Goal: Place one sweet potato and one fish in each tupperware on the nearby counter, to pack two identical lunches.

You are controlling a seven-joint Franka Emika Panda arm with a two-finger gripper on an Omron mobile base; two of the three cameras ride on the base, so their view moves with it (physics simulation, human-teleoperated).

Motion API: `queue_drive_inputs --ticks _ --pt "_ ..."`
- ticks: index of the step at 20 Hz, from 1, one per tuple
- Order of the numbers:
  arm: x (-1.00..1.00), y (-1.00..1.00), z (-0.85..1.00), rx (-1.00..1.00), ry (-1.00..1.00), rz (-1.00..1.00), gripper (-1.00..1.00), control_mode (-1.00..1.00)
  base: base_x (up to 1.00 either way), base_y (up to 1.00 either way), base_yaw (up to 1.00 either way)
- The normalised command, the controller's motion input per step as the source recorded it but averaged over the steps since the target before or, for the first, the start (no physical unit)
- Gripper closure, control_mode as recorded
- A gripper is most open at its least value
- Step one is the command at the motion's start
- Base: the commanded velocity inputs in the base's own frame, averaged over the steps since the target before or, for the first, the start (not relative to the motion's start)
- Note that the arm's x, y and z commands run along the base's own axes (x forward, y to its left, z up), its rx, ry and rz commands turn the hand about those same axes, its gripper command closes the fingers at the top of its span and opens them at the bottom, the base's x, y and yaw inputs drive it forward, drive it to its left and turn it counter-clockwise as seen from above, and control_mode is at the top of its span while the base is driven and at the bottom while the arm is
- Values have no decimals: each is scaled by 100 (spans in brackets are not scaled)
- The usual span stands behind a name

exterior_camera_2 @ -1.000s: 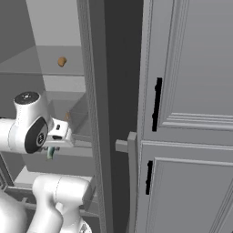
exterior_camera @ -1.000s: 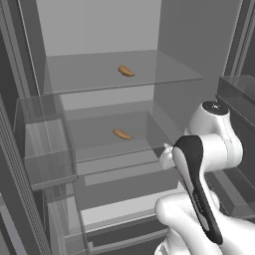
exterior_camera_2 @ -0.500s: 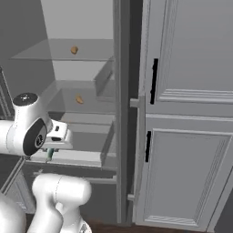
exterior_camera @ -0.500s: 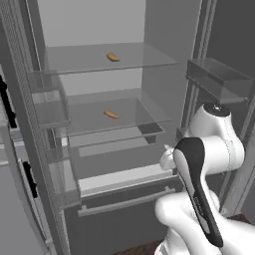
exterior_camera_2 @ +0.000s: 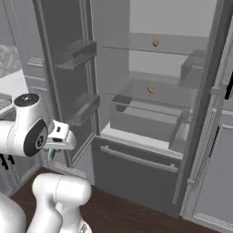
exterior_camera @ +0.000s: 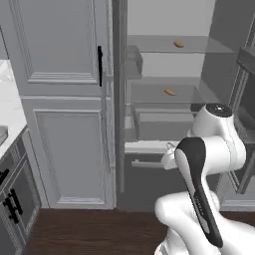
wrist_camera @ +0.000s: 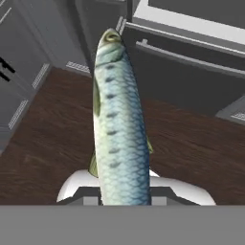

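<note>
The gripper (wrist_camera: 125, 203) is clamped on the pale silvery-green fish (wrist_camera: 117, 124), which runs from the jaws toward twelve o'clock in the hand view, head at the far end, above the dark wooden floor (wrist_camera: 48, 139). In the left base view two sweet potatoes lie in the open fridge, the upper sweet potato (exterior_camera: 178, 44) on the top glass shelf toward one o'clock and the lower sweet potato (exterior_camera: 170, 91) on the shelf beneath. The white counter (exterior_camera: 9, 107) sits at nine o'clock in that view.
</note>
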Motion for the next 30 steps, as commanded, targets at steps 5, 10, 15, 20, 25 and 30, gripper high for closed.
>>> queue_drive_inputs --ticks 5,10,15,20,25,30 --pt "0 0 0 0 0 0 100 100 -22 83 82" --pt "0 0 0 0 0 0 100 100 49 76 58" --pt "0 0 0 0 0 0 100 100 94 43 25" --pt "0 0 0 0 0 0 100 100 91 -9 12" --pt "0 0 0 0 0 0 100 100 55 -6 18" --pt "0 0 0 0 0 0 100 100 66 1 19"
